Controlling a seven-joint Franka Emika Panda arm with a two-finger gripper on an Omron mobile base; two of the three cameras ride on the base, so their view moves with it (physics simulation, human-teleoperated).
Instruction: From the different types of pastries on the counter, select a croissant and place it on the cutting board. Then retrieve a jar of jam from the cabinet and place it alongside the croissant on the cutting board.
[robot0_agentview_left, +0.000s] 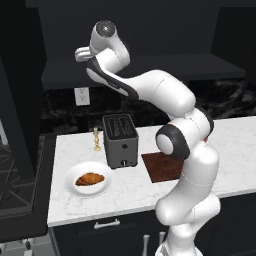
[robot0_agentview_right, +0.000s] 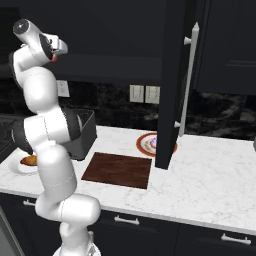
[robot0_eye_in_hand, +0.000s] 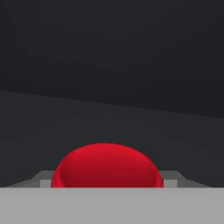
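While the golden-brown croissant (robot0_agentview_left: 90, 179) sits on its round white plate (robot0_agentview_left: 75, 190), the gripper (robot0_eye_in_hand: 107, 183) clamps the red-lidded jam jar (robot0_eye_in_hand: 106, 165) up high.

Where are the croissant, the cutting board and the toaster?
croissant (robot0_agentview_left: 90, 178), left base view, middle of its golden crust.
cutting board (robot0_agentview_right: 118, 170), right base view, centre of its bare top.
toaster (robot0_agentview_left: 120, 145), left base view, its front face.
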